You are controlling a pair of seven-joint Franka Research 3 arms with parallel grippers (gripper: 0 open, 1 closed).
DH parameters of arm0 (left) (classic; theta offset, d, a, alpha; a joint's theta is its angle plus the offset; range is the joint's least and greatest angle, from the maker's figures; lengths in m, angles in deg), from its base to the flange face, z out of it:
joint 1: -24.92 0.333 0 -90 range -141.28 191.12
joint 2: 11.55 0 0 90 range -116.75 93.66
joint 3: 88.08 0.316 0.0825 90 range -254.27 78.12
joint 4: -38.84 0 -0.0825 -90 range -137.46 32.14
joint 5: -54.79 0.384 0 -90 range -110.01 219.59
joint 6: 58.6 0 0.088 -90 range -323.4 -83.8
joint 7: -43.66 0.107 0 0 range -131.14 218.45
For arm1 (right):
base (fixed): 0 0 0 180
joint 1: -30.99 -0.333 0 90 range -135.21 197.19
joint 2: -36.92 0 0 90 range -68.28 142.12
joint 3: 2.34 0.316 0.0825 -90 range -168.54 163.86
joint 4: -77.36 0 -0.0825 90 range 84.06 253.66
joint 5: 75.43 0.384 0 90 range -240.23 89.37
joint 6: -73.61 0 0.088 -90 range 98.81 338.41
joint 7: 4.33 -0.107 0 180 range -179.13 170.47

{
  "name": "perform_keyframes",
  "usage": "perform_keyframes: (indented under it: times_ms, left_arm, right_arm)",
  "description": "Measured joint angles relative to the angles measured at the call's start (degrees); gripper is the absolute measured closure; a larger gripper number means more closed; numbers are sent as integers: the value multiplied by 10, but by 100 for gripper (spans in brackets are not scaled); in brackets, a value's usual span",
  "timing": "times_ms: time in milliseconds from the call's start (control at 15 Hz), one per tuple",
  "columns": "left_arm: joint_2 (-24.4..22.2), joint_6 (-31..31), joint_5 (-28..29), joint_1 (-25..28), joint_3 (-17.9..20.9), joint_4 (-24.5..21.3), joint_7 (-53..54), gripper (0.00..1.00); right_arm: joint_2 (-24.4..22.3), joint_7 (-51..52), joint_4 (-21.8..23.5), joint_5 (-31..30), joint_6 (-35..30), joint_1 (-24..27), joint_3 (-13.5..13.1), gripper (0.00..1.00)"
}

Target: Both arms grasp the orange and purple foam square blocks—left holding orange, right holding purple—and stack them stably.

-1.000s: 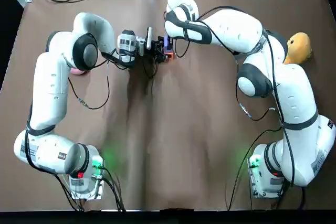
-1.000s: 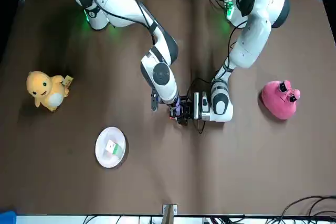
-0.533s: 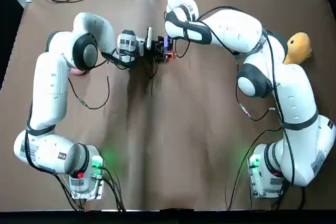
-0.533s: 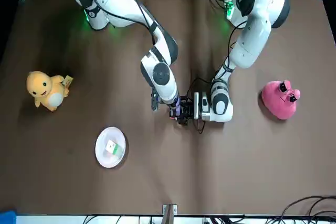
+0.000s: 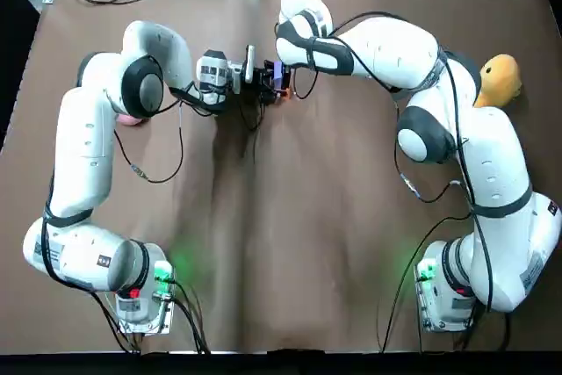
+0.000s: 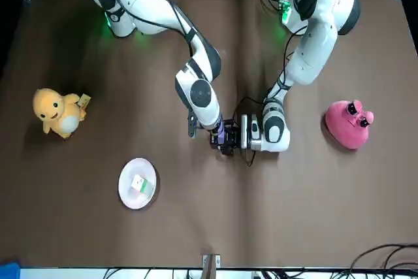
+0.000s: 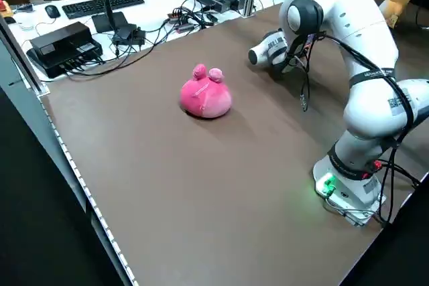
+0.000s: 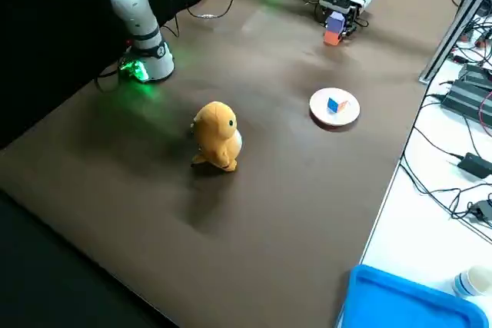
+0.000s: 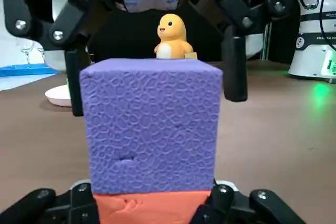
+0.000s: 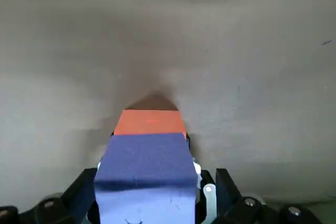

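Left gripper (image 9: 152, 200) is pressed onto the orange foam square block (image 10: 149, 121), one finger on each side, holding it low over the tabletop (image 5: 290, 217) midway along the far edge; contact with the surface cannot be confirmed. The purple foam square block (image 9: 152, 129) sits squarely on top of the orange one, faces aligned. Right gripper (image 10: 155, 182) reaches in from the opposite side with its fingers (image 9: 234, 72) spread, straddling the purple block; a narrow gap shows beside one of them. A pink plush toy (image 7: 206, 93) lies toward the left edge. A yellow plush toy (image 8: 217, 134) stands near the right edge. A white round plate (image 8: 324, 115) carrying a small block rests by the far edge, right of the stack.
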Motion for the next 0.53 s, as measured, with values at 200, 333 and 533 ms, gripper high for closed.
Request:
perform_keyframes:
  times_ms: [200, 333, 533]
  left_arm:
    - [0, -8, 0, -1, 0, 0, 4, 22]
    - [0, -13, 0, -1, 0, 0, 5, 4]
    - [0, -14, 0, -1, 0, 0, 5, 0]
  right_arm:
    - [0, -2, 0, 0, -1, 1, 0, 0]
    - [0, -2, -2, 0, -14, 1, 0, 0]
    - [0, -3, -4, 0, -29, 2, 0, 0]
